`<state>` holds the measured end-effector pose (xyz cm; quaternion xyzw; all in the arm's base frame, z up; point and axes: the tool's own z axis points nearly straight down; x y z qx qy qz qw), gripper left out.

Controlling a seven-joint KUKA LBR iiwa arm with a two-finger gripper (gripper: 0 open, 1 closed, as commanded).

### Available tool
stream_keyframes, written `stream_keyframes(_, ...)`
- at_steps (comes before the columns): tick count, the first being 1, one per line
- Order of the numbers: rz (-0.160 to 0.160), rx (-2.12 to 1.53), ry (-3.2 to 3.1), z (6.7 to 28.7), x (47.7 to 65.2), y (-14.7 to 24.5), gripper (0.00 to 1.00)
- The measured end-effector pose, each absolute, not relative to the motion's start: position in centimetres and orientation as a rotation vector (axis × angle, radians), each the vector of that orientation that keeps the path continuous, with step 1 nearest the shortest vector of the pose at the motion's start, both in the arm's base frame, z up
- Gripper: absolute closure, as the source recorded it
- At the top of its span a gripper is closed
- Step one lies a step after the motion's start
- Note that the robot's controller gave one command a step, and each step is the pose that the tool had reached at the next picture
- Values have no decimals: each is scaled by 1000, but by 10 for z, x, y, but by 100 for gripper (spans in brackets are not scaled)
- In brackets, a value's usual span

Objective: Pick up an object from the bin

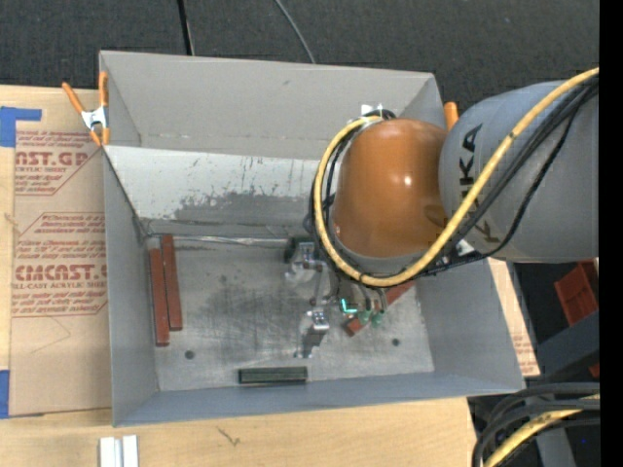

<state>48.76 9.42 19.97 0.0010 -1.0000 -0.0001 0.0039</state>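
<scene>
My gripper (pixel 314 331) reaches down from under the orange wrist cover, and its metal tip stands close to the bin floor right of the middle. A reddish-brown stick lies just right of the tip, partly hidden under the cover. Whether the gripper touches it I cannot tell. A dark flat bar (pixel 273 376) lies on the floor near the front wall, below and left of the gripper.
Two reddish-brown sticks (pixel 164 290) lie side by side along the left wall. Bare scuffed floor lies between them and the gripper. The arm and its cover hang over the bin's right part.
</scene>
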Motion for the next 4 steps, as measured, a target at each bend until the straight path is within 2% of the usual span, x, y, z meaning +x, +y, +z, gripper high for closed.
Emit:
stream_keyframes(1,-2,1,-3142,204,489,94,0)
stream_keyframes(2,-3,140,-3148,177,488,82,0)
stream_keyframes(3,-1,449,-3108,137,483,60,0)
stream_keyframes(4,-5,257,-3148,80,495,66,100)
